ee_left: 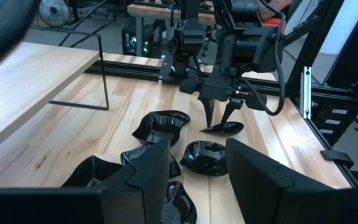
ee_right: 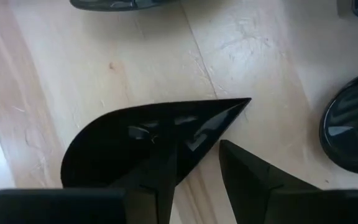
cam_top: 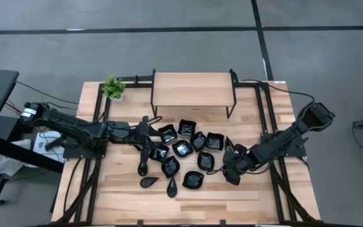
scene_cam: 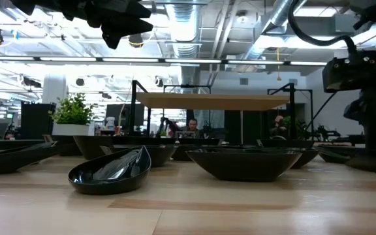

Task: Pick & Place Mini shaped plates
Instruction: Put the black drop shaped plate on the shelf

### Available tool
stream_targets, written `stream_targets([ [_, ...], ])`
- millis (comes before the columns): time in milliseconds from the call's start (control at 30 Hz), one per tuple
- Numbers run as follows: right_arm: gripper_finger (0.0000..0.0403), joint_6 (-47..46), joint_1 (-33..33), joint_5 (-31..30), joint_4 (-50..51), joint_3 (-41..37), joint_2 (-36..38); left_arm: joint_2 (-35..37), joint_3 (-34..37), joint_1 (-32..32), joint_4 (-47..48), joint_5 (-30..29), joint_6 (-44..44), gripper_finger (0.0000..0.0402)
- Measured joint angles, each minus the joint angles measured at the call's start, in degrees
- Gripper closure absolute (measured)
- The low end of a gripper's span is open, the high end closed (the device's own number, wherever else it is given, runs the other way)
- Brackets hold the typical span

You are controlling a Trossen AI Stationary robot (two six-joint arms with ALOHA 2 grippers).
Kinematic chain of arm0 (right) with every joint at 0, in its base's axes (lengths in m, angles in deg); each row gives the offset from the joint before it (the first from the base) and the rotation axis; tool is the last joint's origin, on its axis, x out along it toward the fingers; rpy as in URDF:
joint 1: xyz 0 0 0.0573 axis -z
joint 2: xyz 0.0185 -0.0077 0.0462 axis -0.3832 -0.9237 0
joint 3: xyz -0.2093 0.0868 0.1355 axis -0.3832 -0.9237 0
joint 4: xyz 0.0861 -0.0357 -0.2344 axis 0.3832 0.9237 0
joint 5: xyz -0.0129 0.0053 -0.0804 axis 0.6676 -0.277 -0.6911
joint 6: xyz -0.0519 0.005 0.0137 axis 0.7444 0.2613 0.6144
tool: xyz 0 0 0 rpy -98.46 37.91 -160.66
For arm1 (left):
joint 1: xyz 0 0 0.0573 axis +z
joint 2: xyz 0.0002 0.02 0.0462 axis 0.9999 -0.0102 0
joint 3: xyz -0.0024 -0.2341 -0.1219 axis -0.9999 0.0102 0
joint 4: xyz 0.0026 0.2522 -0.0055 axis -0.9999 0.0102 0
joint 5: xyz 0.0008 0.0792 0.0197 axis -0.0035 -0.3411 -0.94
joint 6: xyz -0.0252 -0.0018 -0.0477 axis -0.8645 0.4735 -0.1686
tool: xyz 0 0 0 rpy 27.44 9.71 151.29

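Note:
Several small glossy black mini shaped plates (cam_top: 184,148) lie spread over the middle of the wooden table. My right gripper (cam_top: 230,161) points steeply down over a teardrop-shaped plate (ee_right: 142,140) at the right edge of the group. It is open, with one finger above the plate's hollow and the other outside its rim, near the pointed end. The left wrist view shows the same gripper (ee_left: 218,121) and plate (ee_left: 224,128) from across the table. My left gripper (ee_left: 197,180) hovers open above the left side of the group, with nothing between its fingers. My right gripper comes from above at the teardrop plate's rim near the pointed end (ee_right: 229,112), one finger (ee_right: 163,174) inside and one outside. The plate lies flat on the table. I cannot tell whether the fingertips touch it.
A low wooden shelf on black metal legs (cam_top: 193,88) stands at the far middle, with a small green potted plant (cam_top: 113,87) at the far left. Black frame rails run along both sides. Bare wood lies along the near edge (cam_top: 232,202).

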Motion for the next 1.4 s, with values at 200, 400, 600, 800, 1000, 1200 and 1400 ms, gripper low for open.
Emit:
stream_targets([
  [200,0.0285,0.31,0.0,1.28,-0.46,0.0,0.87,0.0,0.0,0.0,0.0,0.01,0.0,0.0243],
  [400,0.0285,0.59,0.0,1.26,-0.48,0.0,0.76,0.0,0.0,0.0,0.0,0.01,0.0,0.0243],
  [600,0.0285,0.6,0.0,1.26,-0.48,0.0,0.76,0.0,0.0,0.0,0.0,0.0,0.0,0.0243],
  [800,0.0304,0.6,0.0,1.27,-0.46,0.0,0.76,0.0,0.0,0.0,0.0,0.02,0.0,0.0243],
  [1000,0.0342,1.19,0.0,2.74,-0.5,0.0,0.76,0.0,0.0,0.0,0.0,0.0,0.0,0.0243],
  [1200,0.0377,1.9,0.0,2.96,-0.88,0.0,0.76,0.0,0.0,0.0,0.0,-0.01,0.0,0.0243],
  [1400,0.0399,2.84,0.02,3.11,-1.07,0.02,0.8,0.0,0.0,0.0,-0.18,-0.01,0.02,0.0243],
])
